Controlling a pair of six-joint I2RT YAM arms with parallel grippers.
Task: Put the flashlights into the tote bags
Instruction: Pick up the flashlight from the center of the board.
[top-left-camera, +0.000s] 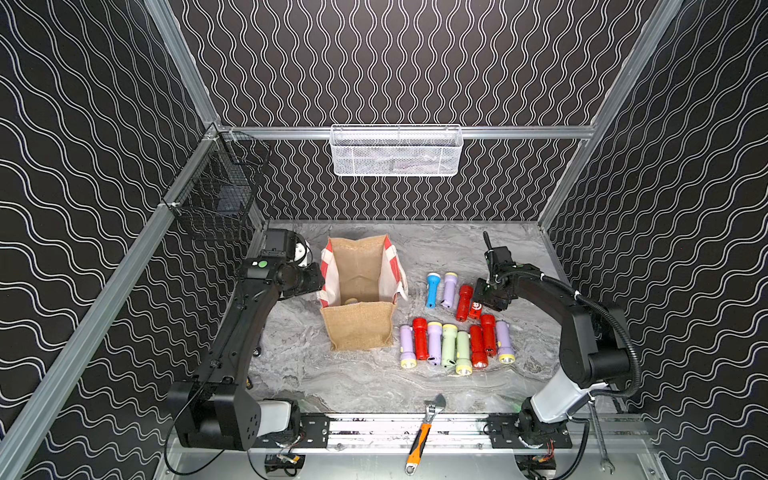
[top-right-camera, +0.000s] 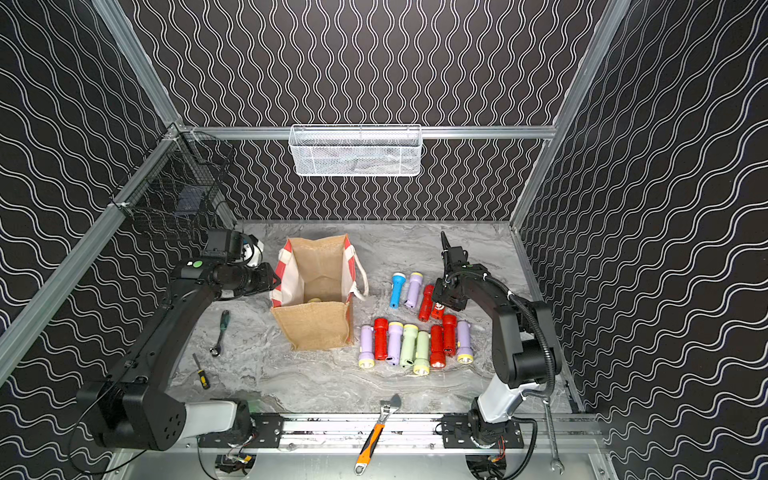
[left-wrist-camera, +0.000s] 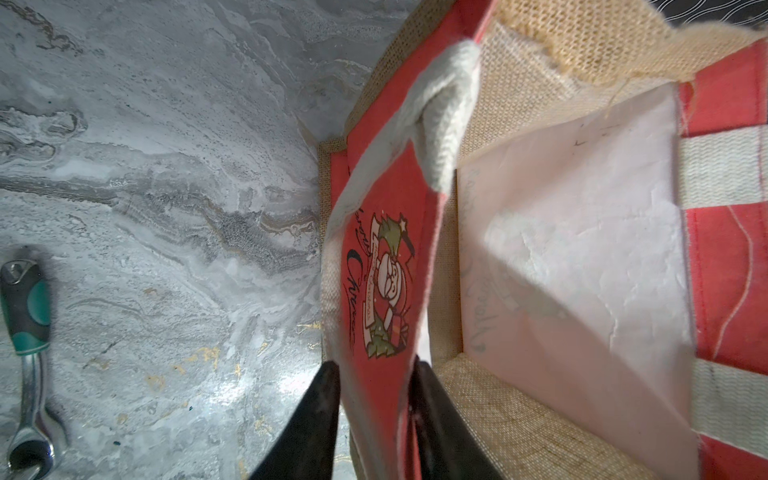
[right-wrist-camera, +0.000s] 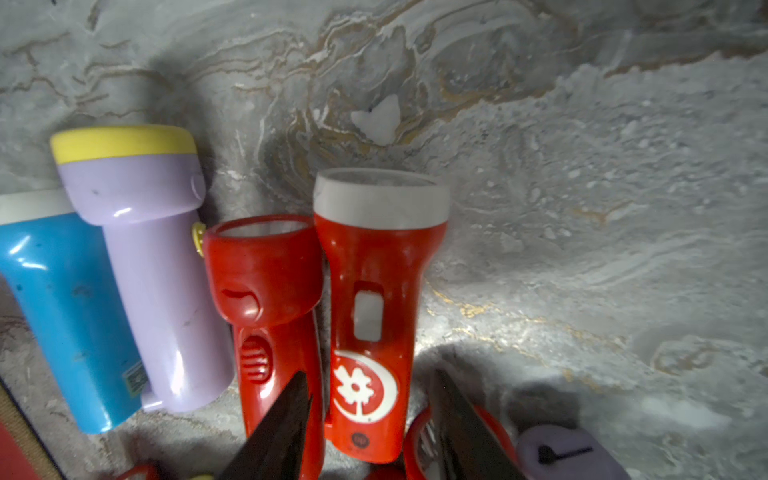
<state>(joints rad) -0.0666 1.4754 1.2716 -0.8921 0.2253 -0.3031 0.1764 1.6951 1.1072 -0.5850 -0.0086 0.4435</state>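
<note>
The tan jute tote bag (top-left-camera: 357, 328) (top-right-camera: 320, 328) stands open in the middle of the table, and a pale yellow flashlight head (top-left-camera: 351, 301) shows inside it. My left gripper (left-wrist-camera: 376, 368) (top-left-camera: 318, 282) is part open astride the bag's red printed side wall (left-wrist-camera: 386, 257). To the bag's right lie two rows of flashlights: blue (top-left-camera: 431, 289), lilac (top-left-camera: 449, 289) and red (top-left-camera: 464, 302) behind, several more (top-left-camera: 449, 345) in front. My right gripper (right-wrist-camera: 369, 376) (top-left-camera: 482, 305) stands open astride a red flashlight with a white flower mark (right-wrist-camera: 365, 270), its fingers not touching it.
An orange-handled wrench (top-left-camera: 424, 432) lies on the front rail and a spanner (top-left-camera: 600, 440) at front right. A green-handled ratchet (top-right-camera: 220, 332) and a screwdriver (top-right-camera: 201, 372) lie left of the bag. A white mesh basket (top-left-camera: 395, 151) and a black wire basket (top-left-camera: 216, 195) hang on the walls.
</note>
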